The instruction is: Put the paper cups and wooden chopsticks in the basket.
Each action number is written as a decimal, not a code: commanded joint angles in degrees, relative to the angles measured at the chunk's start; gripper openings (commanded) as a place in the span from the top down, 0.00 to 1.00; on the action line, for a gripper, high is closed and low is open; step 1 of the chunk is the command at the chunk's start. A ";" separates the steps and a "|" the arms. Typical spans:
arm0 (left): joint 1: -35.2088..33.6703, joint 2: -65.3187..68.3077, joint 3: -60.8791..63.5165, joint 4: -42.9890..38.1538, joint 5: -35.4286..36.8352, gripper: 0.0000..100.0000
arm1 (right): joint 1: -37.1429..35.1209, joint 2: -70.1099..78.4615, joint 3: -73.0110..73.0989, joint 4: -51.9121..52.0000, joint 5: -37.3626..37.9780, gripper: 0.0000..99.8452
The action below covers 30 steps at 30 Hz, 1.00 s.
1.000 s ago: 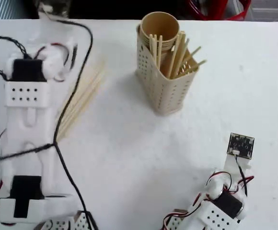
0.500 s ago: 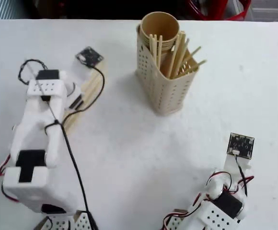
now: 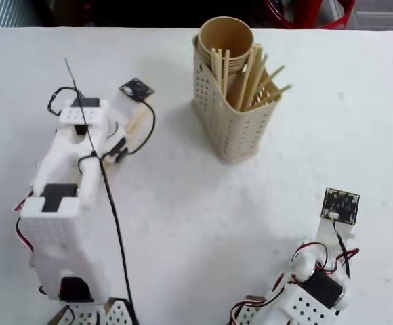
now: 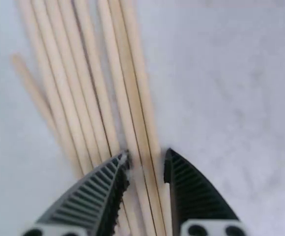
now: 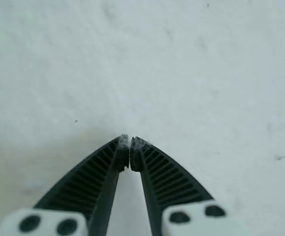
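Observation:
A cream perforated basket stands at the back middle of the white table. A stack of paper cups and several wooden chopsticks stand inside it. More loose chopsticks lie on the table left of the basket, partly under the left arm. My left gripper is open low over this bundle, with about two sticks running between its fingertips. My right gripper is shut with nothing in it, over bare table; its arm sits at the front right.
A black cable trails along the left arm toward the front edge. A red object lies beyond the table's far edge. Bare table stretches between the arms and to the right of the basket.
The left arm swung from the far left toward the basket side and now sits over the loose chopsticks. The right arm and the basket have not moved.

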 commanded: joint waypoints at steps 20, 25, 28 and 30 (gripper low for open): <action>5.32 4.44 -13.27 13.71 5.01 0.98 | 0.22 -0.40 0.53 0.31 0.53 0.98; 3.21 4.44 -19.34 16.88 7.65 0.98 | 0.22 -0.40 0.53 0.31 0.53 0.98; 2.86 4.44 -23.56 19.60 7.91 0.98 | 0.22 -0.40 0.53 0.31 0.53 0.98; 2.86 4.35 -26.81 22.24 8.00 0.98 | 0.22 -0.40 0.53 0.31 0.53 0.98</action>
